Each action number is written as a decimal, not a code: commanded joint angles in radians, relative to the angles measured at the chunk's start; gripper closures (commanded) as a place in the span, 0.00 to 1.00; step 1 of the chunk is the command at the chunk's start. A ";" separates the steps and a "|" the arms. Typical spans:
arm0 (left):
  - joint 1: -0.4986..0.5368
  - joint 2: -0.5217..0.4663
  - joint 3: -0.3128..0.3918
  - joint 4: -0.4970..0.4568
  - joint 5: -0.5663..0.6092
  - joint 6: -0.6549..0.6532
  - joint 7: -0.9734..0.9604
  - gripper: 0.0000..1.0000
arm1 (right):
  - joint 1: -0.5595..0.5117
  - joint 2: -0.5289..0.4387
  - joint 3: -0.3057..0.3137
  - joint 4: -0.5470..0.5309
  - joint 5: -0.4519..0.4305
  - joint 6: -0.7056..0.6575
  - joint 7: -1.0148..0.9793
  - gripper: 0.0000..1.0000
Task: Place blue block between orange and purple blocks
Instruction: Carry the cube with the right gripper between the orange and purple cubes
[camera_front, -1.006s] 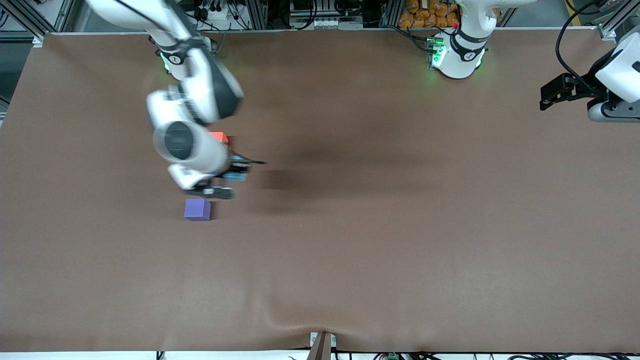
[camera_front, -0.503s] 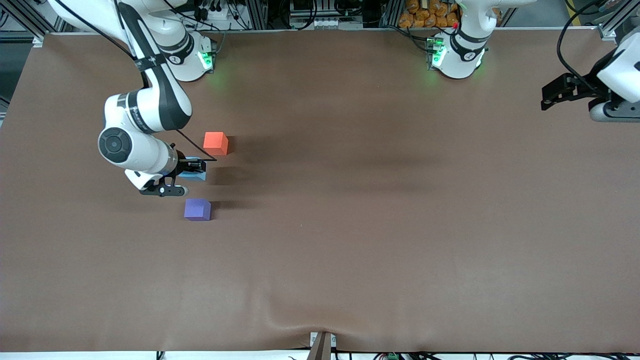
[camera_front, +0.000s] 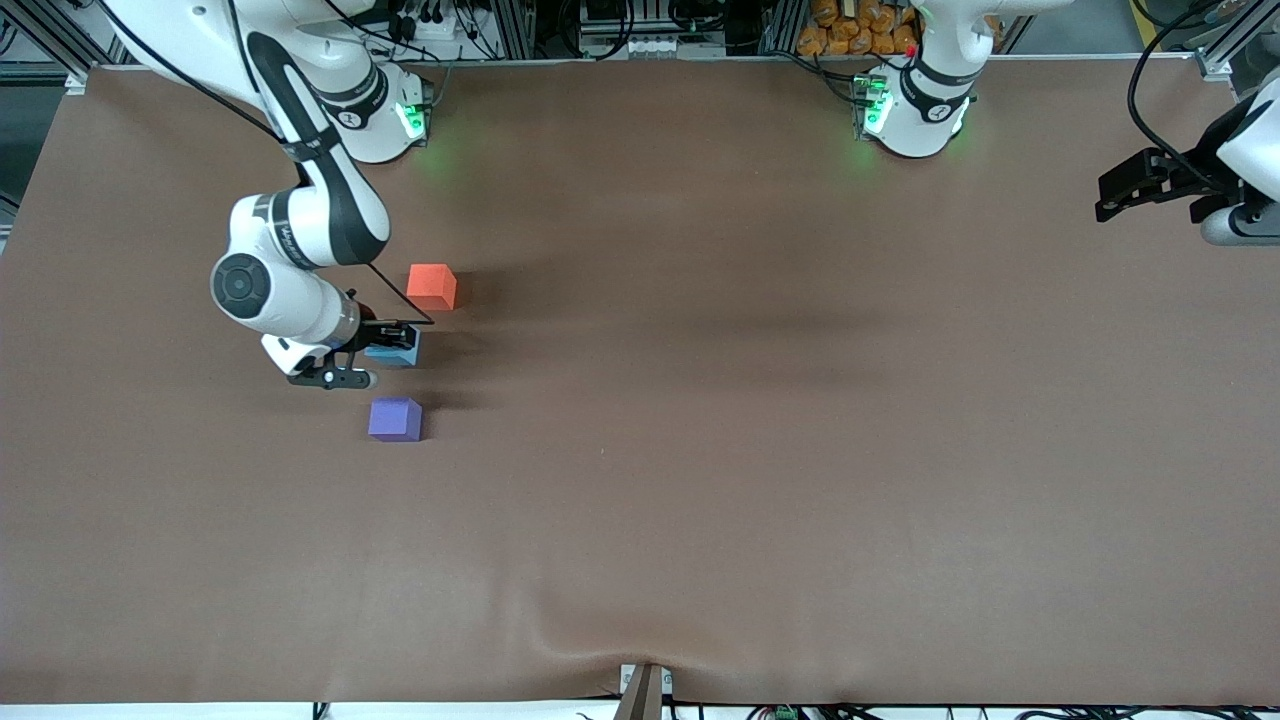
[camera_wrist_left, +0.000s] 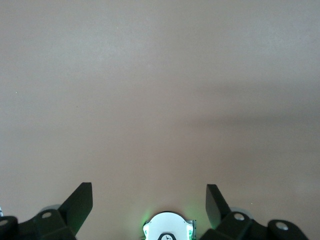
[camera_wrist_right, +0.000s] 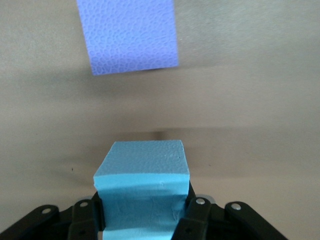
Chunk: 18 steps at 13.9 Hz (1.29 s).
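The right gripper (camera_front: 385, 350), jaws clamped on the blue block (camera_front: 396, 348), has edged toward the gap between orange block (camera_front: 432, 286) and purple block (camera_front: 395, 419); the left gripper (camera_front: 1120, 187) waits, jaws wide.

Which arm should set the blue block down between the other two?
Right: the right gripper already holds the blue block between the orange block and purple block. The left gripper waits, open.

R gripper (camera_front: 385, 352) w/ blue block (camera_front: 397, 349) shifted slightly toward orange/purple gap; L arm edged outward.
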 joint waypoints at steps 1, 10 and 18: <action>0.002 0.004 -0.001 0.019 -0.014 -0.020 0.034 0.00 | 0.022 0.007 0.005 -0.043 0.017 0.092 -0.031 1.00; 0.006 0.022 -0.010 0.022 -0.014 -0.014 0.065 0.00 | 0.024 0.068 0.005 -0.041 0.017 0.131 -0.020 0.92; 0.002 0.027 -0.010 0.042 -0.015 -0.012 0.057 0.00 | 0.001 0.001 0.008 0.131 0.019 -0.137 -0.022 0.00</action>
